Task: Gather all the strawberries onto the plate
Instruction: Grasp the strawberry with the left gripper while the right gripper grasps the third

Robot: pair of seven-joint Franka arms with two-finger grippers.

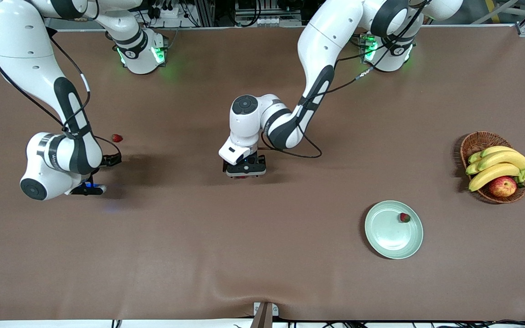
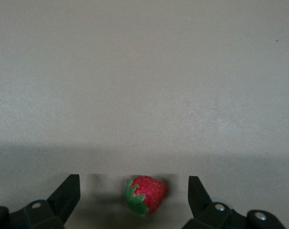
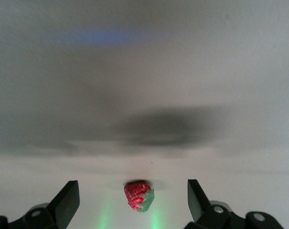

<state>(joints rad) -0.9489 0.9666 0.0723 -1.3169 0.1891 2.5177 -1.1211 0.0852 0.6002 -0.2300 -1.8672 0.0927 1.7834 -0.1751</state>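
One strawberry [image 1: 404, 217] lies in the pale green plate [image 1: 383, 237], near its rim. My left gripper [image 1: 244, 171] is low over the middle of the table and open. In the left wrist view a second strawberry [image 2: 148, 194] lies on the table between its fingers [image 2: 68, 195], touching neither; my left gripper [image 2: 134, 183] straddles it. A third strawberry [image 1: 116, 137] lies on the table toward the right arm's end. My right gripper [image 1: 90, 187] is low near it and open. The right wrist view shows that strawberry [image 3: 139, 195] in line with the gap of my right gripper [image 3: 133, 188], apart from both fingers.
A brown wicker basket [image 1: 474, 142] with bananas [image 1: 499, 165] and a red-yellow apple [image 1: 502, 186] stands toward the left arm's end, farther from the front camera than the plate. A black cable [image 1: 303, 152] hangs from the left arm.
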